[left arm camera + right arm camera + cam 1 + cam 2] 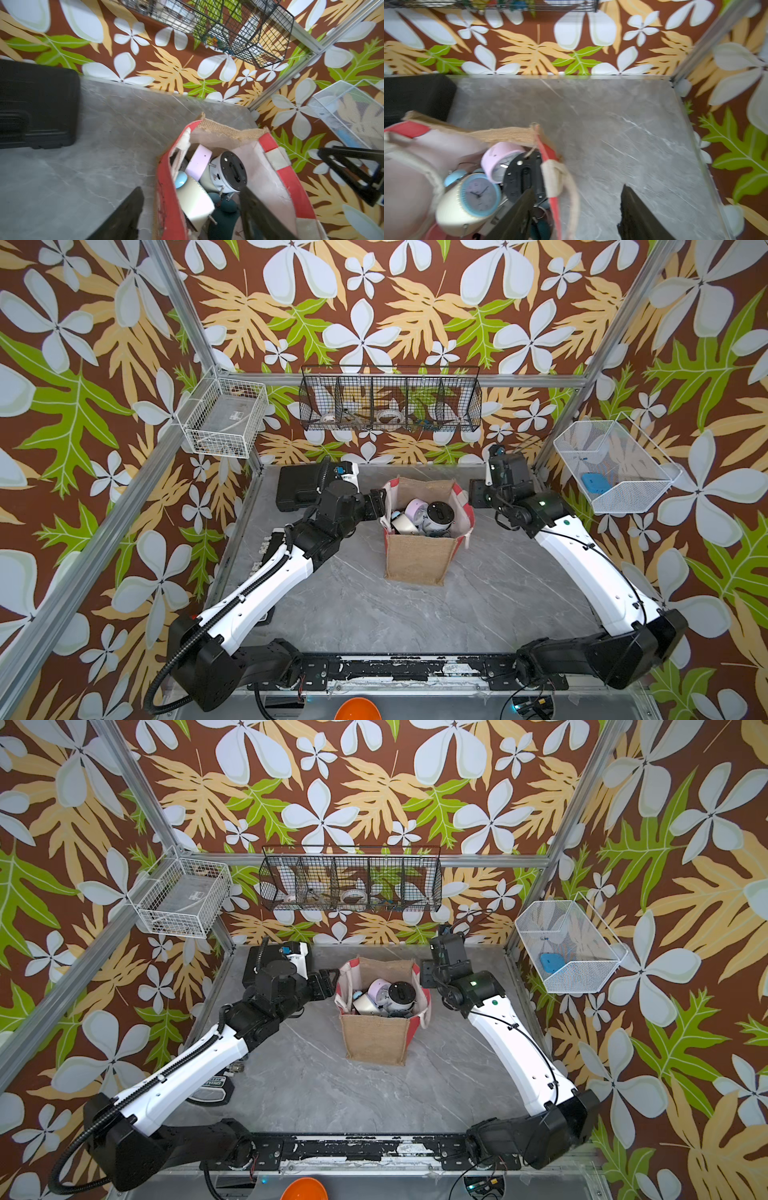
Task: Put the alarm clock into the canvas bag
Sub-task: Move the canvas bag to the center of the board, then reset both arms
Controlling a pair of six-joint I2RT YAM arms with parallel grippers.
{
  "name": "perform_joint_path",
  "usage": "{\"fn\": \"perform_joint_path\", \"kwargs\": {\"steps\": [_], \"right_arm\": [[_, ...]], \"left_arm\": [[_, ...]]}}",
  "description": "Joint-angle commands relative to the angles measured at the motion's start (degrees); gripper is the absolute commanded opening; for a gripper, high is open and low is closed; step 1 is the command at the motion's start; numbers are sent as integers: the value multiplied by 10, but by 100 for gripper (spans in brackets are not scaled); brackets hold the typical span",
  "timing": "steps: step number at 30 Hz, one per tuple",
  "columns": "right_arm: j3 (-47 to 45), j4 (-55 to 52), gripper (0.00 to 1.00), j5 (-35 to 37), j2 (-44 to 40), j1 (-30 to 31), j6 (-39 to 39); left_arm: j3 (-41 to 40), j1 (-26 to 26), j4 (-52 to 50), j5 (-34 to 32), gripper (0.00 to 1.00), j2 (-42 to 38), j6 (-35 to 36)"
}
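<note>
The canvas bag point(415, 560) point(376, 1038) stands upright mid-table, its mouth open. Several alarm clocks lie inside: a pink one point(415, 508) point(198, 164) point(500, 160), a pale one showing its black back point(439, 516) point(232, 170) point(523, 176), and a cream one with a blue-rimmed face point(475, 197) point(194, 199). My left gripper point(379, 501) point(191, 189) is open just outside the bag's left red wall point(166, 197), both fingers clear of it. My right gripper point(478, 494) point(578, 188) is open just outside the bag, clear of the right wall and a white rope handle point(556, 178). Neither gripper holds anything.
A flat black plastic case point(297, 489) lies at the back left, behind my left wrist. On the walls hang a white wire basket point(224, 416), a long black one point(390, 400) and a white mesh one point(615, 466) holding a blue item. An orange bowl point(357, 709) sits at the front edge.
</note>
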Motion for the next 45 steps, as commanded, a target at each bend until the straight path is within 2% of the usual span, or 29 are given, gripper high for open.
{"fn": "perform_joint_path", "kwargs": {"steps": [1, 4, 10, 14, 17, 18, 19, 22, 23, 27, 30, 31, 33, 36, 38, 40, 42, 45], "right_arm": [[-72, 56, 84, 11, -35, -50, -6], [-158, 110, 100, 19, -57, -90, 2], [-317, 256, 100, 104, -64, -110, -13], [-403, 381, 100, 176, -24, -113, -34], [-448, 483, 99, 188, 25, -114, -62], [-460, 513, 100, 184, 38, -114, -66], [-474, 549, 99, 177, 50, -115, -70], [-518, 663, 100, 161, 67, -114, -79], [-518, 661, 100, 161, 62, -113, -75], [-590, 766, 99, 153, 15, -114, -70], [-652, 870, 100, 101, -20, -114, -118], [-666, 900, 100, 100, -22, -116, -130], [-672, 934, 99, 95, -1, -119, -135], [-655, 952, 100, 69, 45, -119, -154], [-643, 933, 99, 52, 49, -125, -151], [-629, 914, 100, 33, 56, -135, -147], [-627, 909, 100, 18, 58, -143, -141], [-653, 949, 100, -1, 55, -151, -138]], "left_arm": [[-22, 12, -34, -100, 100, -17, 44], [-69, 37, -28, -146, 100, -30, 53], [-194, 82, 52, -244, 100, -46, 72], [-275, 95, 145, -312, 100, -44, 96], [-338, 97, 255, -349, 100, -32, 151], [-349, 101, 290, -347, 100, -27, 172], [-342, 105, 276, -344, 100, -23, 172], [-365, 106, 375, -342, 100, -6, 235], [-380, 106, 424, -335, 100, 0, 258], [-447, 121, 591, -285, 100, 24, 317], [-484, 163, 665, -235, 100, 41, 309], [-483, 172, 642, -220, 100, 32, 295], [-516, 199, 703, -150, 100, 21, 301], [-556, 233, 801, -109, 100, 47, 282], [-572, 249, 822, -76, 100, 53, 271], [-570, 251, 849, -55, 100, 78, 280], [-562, 254, 806, -50, 100, 66, 273], [-567, 254, 833, -65, 100, 73, 269]]}}
